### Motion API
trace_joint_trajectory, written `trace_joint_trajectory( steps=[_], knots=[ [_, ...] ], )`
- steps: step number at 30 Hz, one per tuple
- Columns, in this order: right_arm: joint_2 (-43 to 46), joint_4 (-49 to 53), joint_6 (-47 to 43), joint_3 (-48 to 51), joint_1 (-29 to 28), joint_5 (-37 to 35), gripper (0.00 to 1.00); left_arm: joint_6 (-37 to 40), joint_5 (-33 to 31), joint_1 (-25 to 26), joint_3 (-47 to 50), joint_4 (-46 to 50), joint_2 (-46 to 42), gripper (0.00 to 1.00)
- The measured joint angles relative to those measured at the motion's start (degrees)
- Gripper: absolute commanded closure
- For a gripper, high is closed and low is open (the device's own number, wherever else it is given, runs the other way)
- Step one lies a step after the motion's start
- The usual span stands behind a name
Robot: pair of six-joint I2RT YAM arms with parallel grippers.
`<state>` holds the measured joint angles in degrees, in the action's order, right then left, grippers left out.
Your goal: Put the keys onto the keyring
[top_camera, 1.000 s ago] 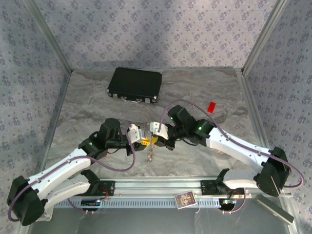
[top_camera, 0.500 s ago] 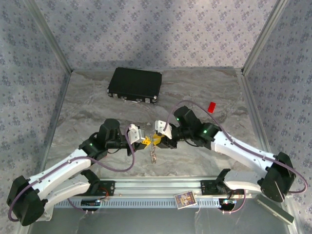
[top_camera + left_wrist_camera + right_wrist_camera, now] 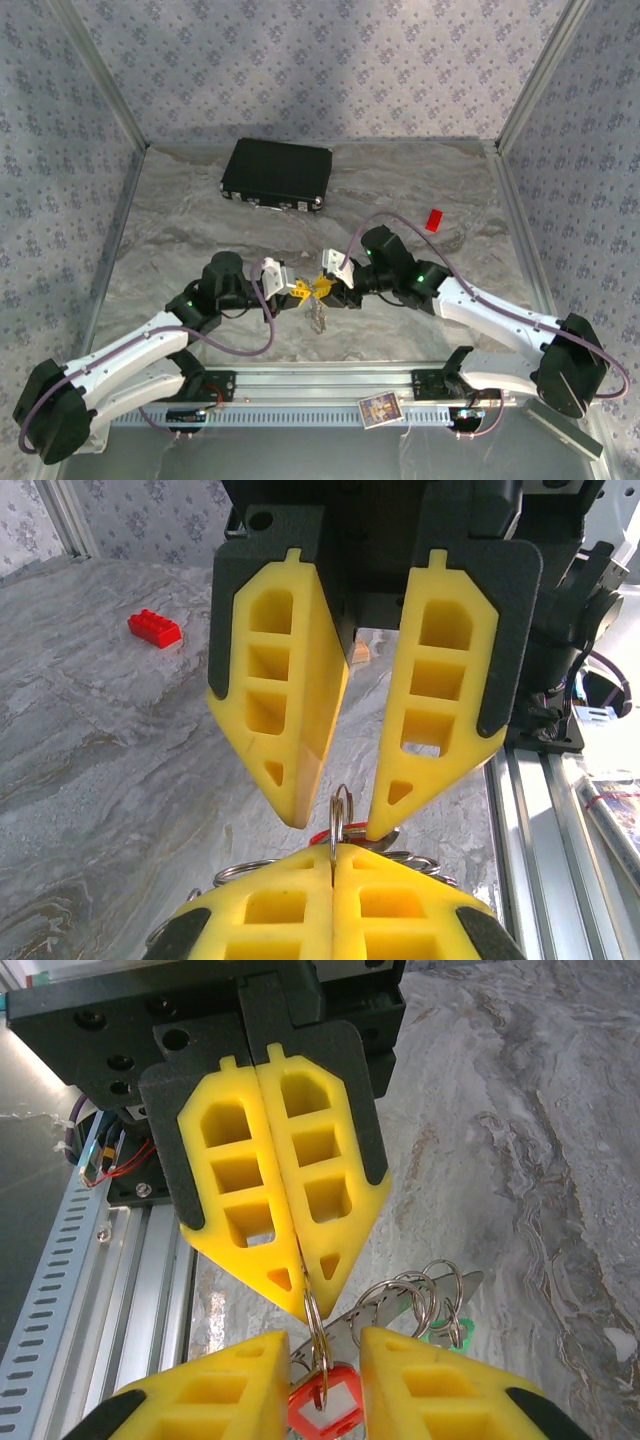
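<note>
In the top view my two grippers meet tip to tip above the table's near middle, the left gripper (image 3: 297,290) and the right gripper (image 3: 322,288). The left gripper (image 3: 333,848) is shut on a silver split ring (image 3: 340,805) standing on edge. From that ring hangs the red-and-white tagged key (image 3: 325,1410). My right gripper (image 3: 325,1338) is open, its fingers on either side of the ring. Beside it hang the keyring's other silver rings (image 3: 420,1295) and a green tag (image 3: 447,1335). The bunch (image 3: 318,318) dangles below the grippers.
A black case (image 3: 277,173) lies at the back of the table. A red block (image 3: 434,220) sits at the right, also in the left wrist view (image 3: 155,629). The metal rail (image 3: 320,385) runs along the near edge, with a small card (image 3: 380,410) on it.
My right gripper has opened from shut. Both grippers and the hanging bunch have stayed about where they were.
</note>
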<state>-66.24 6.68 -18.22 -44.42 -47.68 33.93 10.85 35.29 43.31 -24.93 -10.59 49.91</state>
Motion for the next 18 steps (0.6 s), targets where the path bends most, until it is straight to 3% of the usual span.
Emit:
trace_joint_trajectory(
  steps=[6,10,18],
  knots=[
    [0.00,-0.92,0.46,0.09,0.33,0.85,1.00,-0.26,-0.15,0.09,0.13,-1.14,-0.09,1.00],
    [0.00,-0.57,0.28,-0.09,0.46,1.49,1.00,-0.33,-0.44,0.13,0.28,-1.18,-0.66,0.79],
    [-1.81,9.55,-5.20,-6.86,0.46,1.20,1.00,2.25,-2.05,0.33,-2.64,4.87,-1.57,0.78]
  ],
)
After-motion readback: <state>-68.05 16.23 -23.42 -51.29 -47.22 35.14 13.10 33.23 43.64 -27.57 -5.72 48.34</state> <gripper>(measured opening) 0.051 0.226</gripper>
